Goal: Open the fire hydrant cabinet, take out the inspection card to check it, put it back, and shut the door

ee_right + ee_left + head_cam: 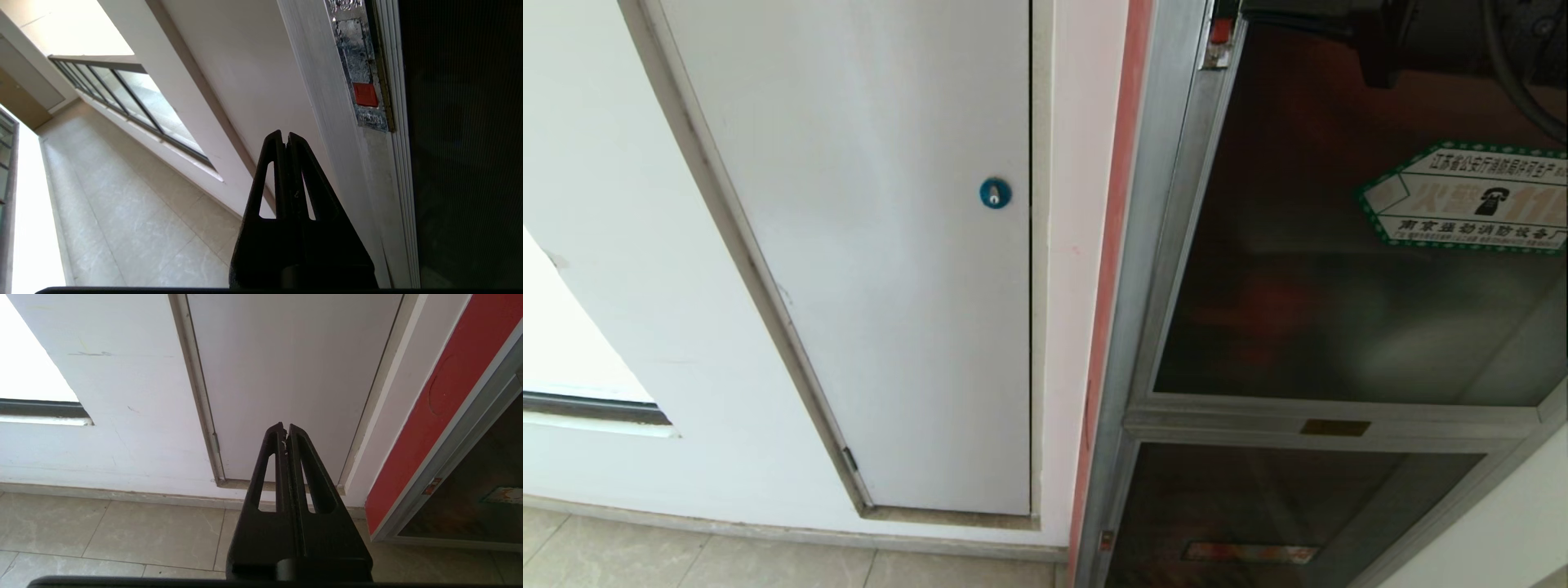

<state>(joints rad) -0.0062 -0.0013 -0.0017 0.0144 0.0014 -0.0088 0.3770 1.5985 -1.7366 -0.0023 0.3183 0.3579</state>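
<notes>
Chinese print, "南京强劲消防设备", on hexagonal sticker (1470, 198) on the door (1339, 310)

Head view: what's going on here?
The robot faces the cabinet; its door looks shut and no card is visible. The right end effector, closed and empty, is up beside the frame just short of the red latch. The left end effector is closed, pointing at the white panel.

Showing: one glass door (1347, 269), one hexagonal sticker (1470, 196), one red latch (1219, 31), one white panel (882, 245), one blue lock (995, 193).
</notes>
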